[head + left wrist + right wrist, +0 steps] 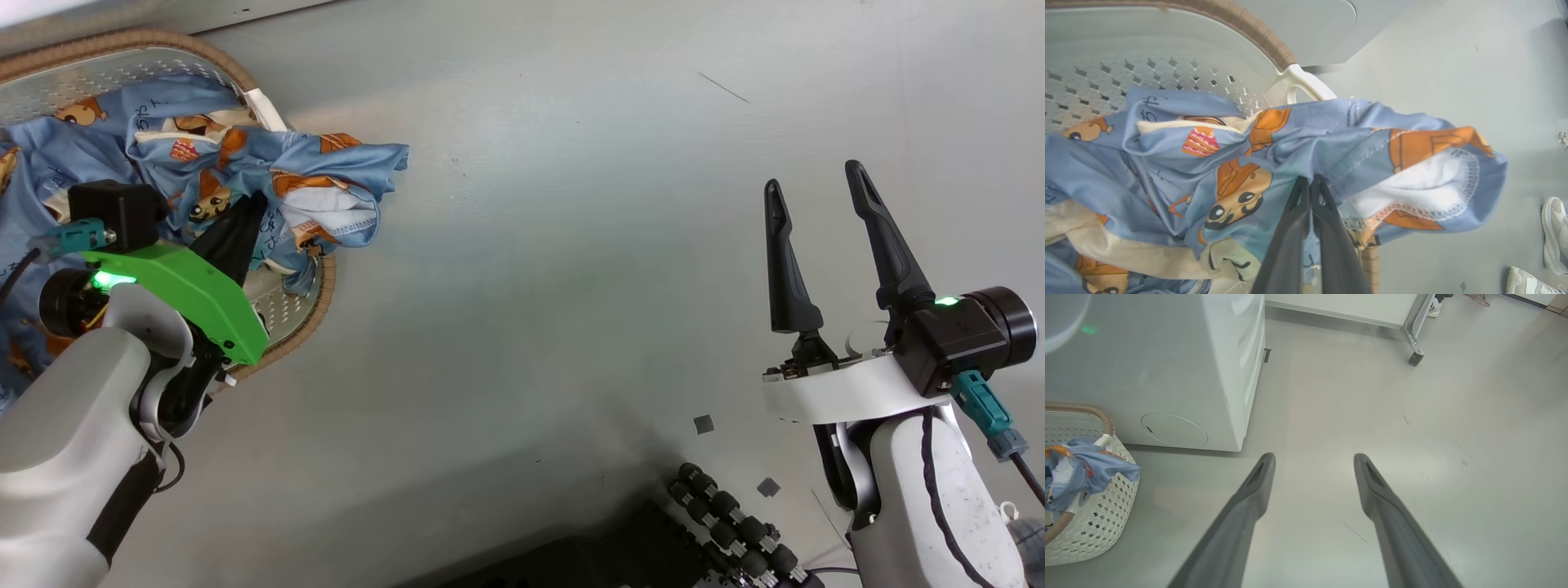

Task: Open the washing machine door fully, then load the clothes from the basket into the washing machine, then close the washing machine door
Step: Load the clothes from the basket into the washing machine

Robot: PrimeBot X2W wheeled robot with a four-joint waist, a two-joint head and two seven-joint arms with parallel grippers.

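The soft, crumpled light blue clothes (1274, 163) with orange and cream cartoon prints are heaped in the cream perforated plastic basket (1167, 69) with a brown woven rim. One flap hangs out over its white handle. The left gripper (1309, 179) has its long dark fingers pressed together, pinching a fold of that fabric by the rim. The right gripper (814, 177) is spread wide over the smooth grey floor (571, 245), well apart. The boxy white washing machine (1167, 375) stands just behind the basket.

One basket (1098, 522) is counted, and one washing machine (1167, 367). Two grippers are tallied, the left gripper (1309, 181) and the right gripper (1314, 457), two fingers each. Two white sneakers (1553, 232) are spotted, and two dark floor squares (704, 424). The clothes (1290, 155) cannot be numbered.
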